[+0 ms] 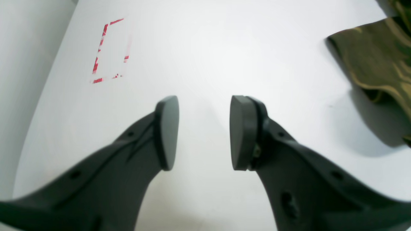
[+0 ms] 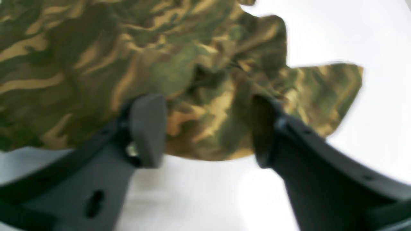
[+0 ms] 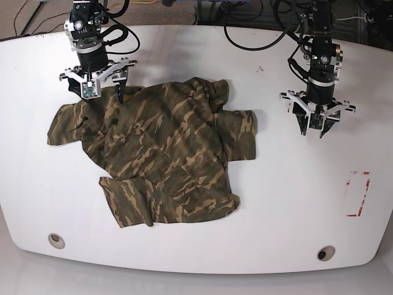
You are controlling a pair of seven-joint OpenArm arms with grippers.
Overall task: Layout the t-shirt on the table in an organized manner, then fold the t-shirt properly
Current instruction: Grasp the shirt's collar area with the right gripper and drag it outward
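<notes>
The camouflage t-shirt (image 3: 166,153) lies rumpled and partly spread on the left half of the white table (image 3: 276,203), one sleeve reaching right. In the base view my right gripper (image 3: 101,93) hovers over the shirt's upper left edge. In the right wrist view it (image 2: 205,128) stands open above bunched cloth (image 2: 128,48), nothing pinched between its fingers. My left gripper (image 3: 313,130) is over bare table, right of the sleeve. The left wrist view shows it (image 1: 204,128) open and empty, a sleeve corner (image 1: 379,54) far to its right.
A red-and-white tape mark (image 3: 358,193) sits near the table's right edge, also in the left wrist view (image 1: 110,51). Two round grommet holes (image 3: 56,240) (image 3: 325,252) lie near the front edge. Black cables (image 3: 258,24) trail over the back edge.
</notes>
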